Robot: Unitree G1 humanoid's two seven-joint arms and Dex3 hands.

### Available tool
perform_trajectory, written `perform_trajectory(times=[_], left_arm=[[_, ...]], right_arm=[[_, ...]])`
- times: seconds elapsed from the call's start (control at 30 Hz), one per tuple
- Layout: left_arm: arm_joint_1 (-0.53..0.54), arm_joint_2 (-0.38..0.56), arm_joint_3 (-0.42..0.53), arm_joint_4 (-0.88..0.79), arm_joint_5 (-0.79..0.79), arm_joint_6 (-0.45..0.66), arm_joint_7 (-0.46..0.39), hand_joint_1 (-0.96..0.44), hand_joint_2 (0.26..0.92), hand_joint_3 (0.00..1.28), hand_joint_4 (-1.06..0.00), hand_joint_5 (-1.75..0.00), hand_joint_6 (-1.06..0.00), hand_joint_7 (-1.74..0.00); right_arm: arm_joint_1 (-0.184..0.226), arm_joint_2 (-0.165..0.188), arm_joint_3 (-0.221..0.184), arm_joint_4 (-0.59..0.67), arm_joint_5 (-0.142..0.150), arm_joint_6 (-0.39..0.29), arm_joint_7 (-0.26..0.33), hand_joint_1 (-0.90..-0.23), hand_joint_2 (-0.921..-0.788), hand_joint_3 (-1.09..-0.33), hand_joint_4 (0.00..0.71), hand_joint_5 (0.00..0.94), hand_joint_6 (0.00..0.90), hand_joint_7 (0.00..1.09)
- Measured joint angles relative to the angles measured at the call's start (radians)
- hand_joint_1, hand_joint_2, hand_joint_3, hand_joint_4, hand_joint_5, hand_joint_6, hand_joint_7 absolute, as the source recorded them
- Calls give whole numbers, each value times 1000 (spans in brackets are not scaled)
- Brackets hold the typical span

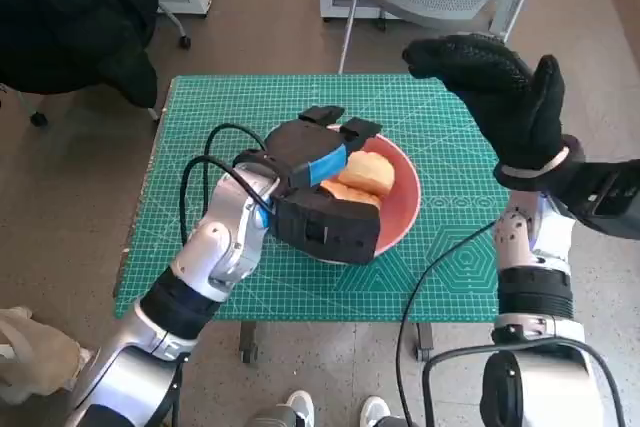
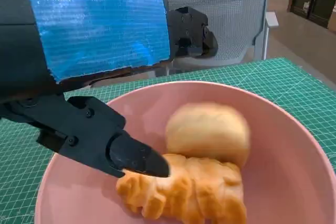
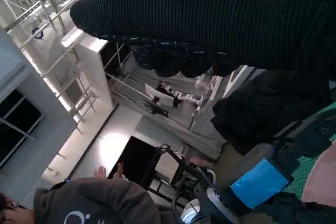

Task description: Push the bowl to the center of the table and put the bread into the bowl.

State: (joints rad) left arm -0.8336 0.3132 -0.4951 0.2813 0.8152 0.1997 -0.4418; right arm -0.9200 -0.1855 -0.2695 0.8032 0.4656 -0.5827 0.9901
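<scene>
The pink bowl [image 1: 400, 209] is standing upright near the middle of the green table. Two golden pieces of bread [image 2: 207, 132] are lying inside it, touching each other.

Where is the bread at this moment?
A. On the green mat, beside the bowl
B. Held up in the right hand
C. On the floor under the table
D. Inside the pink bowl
D: the left wrist view shows the bread lying inside the pink bowl, with a finger of the left hand close against it, while the right hand is raised and holds nothing.
</scene>
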Motion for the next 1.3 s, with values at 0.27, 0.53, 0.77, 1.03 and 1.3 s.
perform_trajectory(times=[0.27,0.53,0.77,1.03,1.3], left_arm=[[1,0,21,46,-18,-94,137,-767,920,132,1,1,-3,-159],[13,0,106,88,-146,-206,217,-772,921,211,1,1,-18,-167],[42,-12,235,133,-372,-327,217,-719,921,302,1,1,-46,-169],[72,-72,382,120,-712,-316,92,-684,921,348,1,1,-3,-121],[106,-128,520,67,-1044,-253,-30,-598,921,197,1,1,0,-91]], right_arm=[[-1,0,0,18,0,-2,0,-739,-921,-875,347,1,333,2],[-2,1,0,29,1,-2,6,-739,-921,-876,349,2,334,2],[-3,2,-1,29,1,-6,5,-743,-921,-877,329,0,331,1],[-3,6,-1,13,0,-28,-35,-731,-921,-876,230,0,276,0],[-3,38,10,-37,-7,-55,-104,-714,-921,-867,195,0,239,0]])
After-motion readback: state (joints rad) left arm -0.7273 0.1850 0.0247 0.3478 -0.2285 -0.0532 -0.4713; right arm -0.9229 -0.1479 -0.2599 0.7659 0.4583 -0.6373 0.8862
